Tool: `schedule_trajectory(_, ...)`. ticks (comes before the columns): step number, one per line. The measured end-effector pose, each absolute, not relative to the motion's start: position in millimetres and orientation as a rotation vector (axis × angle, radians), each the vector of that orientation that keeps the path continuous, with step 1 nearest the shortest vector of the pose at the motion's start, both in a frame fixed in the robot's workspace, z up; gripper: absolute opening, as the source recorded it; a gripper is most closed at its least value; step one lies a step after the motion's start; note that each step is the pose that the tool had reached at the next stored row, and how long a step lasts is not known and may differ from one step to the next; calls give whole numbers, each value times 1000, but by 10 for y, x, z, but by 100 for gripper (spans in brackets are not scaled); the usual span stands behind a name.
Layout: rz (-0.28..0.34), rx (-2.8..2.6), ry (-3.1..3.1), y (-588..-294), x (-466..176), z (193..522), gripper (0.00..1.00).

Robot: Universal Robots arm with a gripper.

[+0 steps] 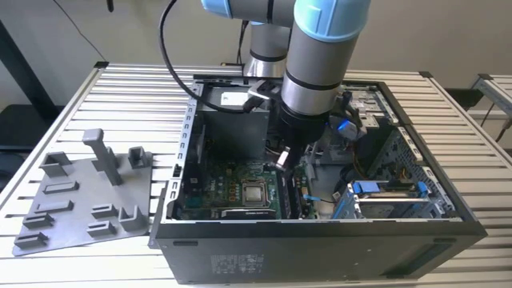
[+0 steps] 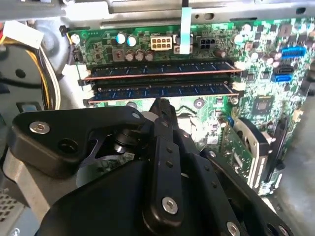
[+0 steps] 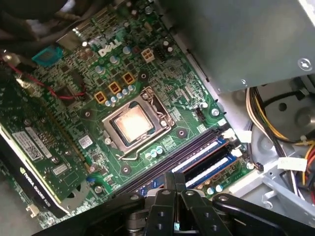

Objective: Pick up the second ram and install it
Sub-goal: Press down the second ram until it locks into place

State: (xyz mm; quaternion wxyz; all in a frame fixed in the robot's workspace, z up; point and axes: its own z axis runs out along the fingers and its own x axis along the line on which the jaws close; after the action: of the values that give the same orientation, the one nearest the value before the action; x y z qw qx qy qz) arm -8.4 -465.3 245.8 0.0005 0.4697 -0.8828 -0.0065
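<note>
In the exterior view the arm reaches into the computer case (image 1: pixel 320 240) on the table (image 1: pixel 120 102). In the second wrist view the pincer (image 2: pixel 161 104), pressed together, hovers at the second ram (image 2: pixel 162 91), seated in the green motherboard (image 2: pixel 266 64).

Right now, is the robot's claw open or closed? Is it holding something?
Gripper: closed, holding nothing, its tip just above the second ram in its slot.

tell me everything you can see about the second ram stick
The second ram is a long, narrow, dark blue-black stick with a row of chips along its face. It stands on edge in a motherboard slot, parallel to another stick seated in a slot beside it, with pale clips at the ends. The gripper sits just above its middle; whether it touches is unclear.
</note>
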Motion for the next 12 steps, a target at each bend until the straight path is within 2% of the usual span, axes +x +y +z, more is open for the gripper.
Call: schedule_trajectory(12, -22, 1725, -2626, -4653, -87, 2441, 11)
